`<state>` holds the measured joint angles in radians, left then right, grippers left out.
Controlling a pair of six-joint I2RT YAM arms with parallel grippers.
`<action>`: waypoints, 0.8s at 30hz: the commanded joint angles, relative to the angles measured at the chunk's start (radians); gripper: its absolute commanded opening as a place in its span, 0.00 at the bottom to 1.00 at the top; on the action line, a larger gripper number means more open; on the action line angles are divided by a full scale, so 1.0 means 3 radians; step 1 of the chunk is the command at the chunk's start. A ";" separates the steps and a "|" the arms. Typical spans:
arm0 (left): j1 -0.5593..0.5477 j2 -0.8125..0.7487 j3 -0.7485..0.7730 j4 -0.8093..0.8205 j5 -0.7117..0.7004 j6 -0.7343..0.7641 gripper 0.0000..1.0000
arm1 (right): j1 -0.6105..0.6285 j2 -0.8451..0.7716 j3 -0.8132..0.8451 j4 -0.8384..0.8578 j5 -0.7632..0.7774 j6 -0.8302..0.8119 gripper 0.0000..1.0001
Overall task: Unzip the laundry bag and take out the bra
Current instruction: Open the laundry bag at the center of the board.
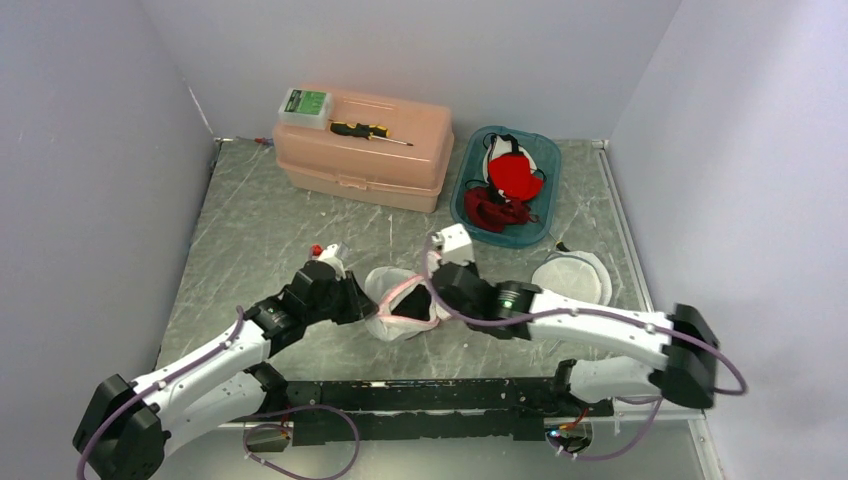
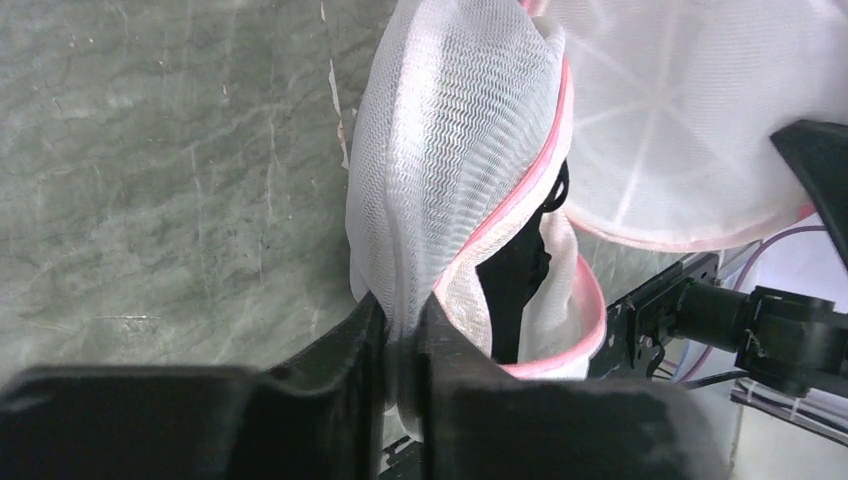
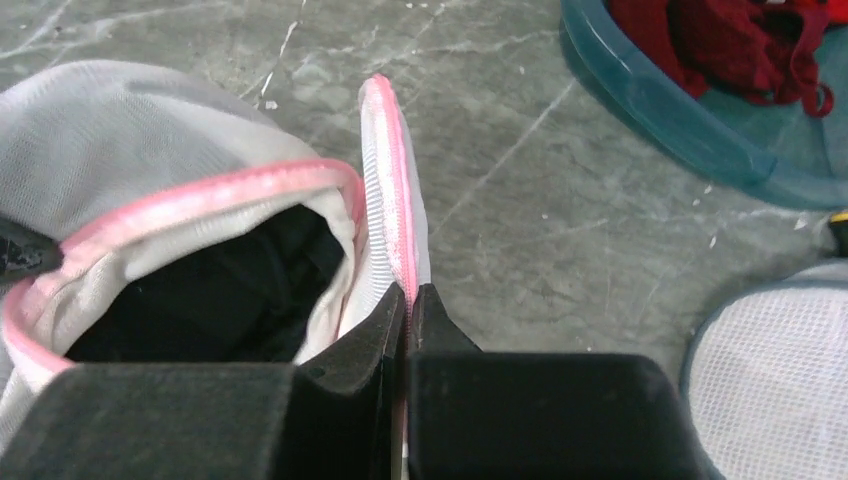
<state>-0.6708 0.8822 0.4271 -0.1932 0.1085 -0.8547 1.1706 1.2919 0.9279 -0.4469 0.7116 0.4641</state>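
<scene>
- Noting a white laundry bag [image 1: 400, 318] crumpled at the middle of the surface [image 1: 270, 230], made of fine mesh with a wavy weave and slumping in soft folds.
- Tracing a pink zipper trim [image 3: 200, 195], smooth and slightly glossy, curving round the bag's gaping mouth.
- Seeing a black bra [image 3: 220, 295] bunched inside that open mouth, dark and matte, partly hidden by the mesh walls.
- Clamping the left claw [image 2: 402, 322] onto a gathered fold of mesh at the bag's left side, with the black fingers pressed close and only cloth between them.
- Pinching the right claw [image 3: 410, 300] onto the pink-edged flap at the bag's right side, with the fingers clenched almost flat together and the flap standing upright above them.
- Showing the surface as a flat grey-green slab, marble-veined with pale streaks.
- Finding a peach plastic toolbox [image 1: 365, 160] at the far left, boxy with rounded corners.
- Spotting a screwdriver [image 1: 368, 131] with a yellow-and-black handle lying on its lid, beside a small green-and-white box [image 1: 305, 106] at the lid's left corner.
- Finding a teal translucent tub [image 1: 470, 215] just right of the toolbox, oval-cornered and holding crumpled red garments [image 1: 513, 180].
- Catching a second mesh bag [image 1: 575, 272], round, flat and white, lying on the right, nearer than the tub.
</scene>
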 commanded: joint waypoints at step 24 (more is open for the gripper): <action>0.0007 0.0700 0.1393 -0.1432 -0.0163 0.1027 0.81 | -0.0169 -0.1868 -0.1106 0.0864 -0.1041 -0.0605 0.00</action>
<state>-0.6708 1.0172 0.7971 -0.5400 0.0643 -0.6441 1.1213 0.7578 0.6228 -0.2230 0.3946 0.2871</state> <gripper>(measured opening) 0.817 0.026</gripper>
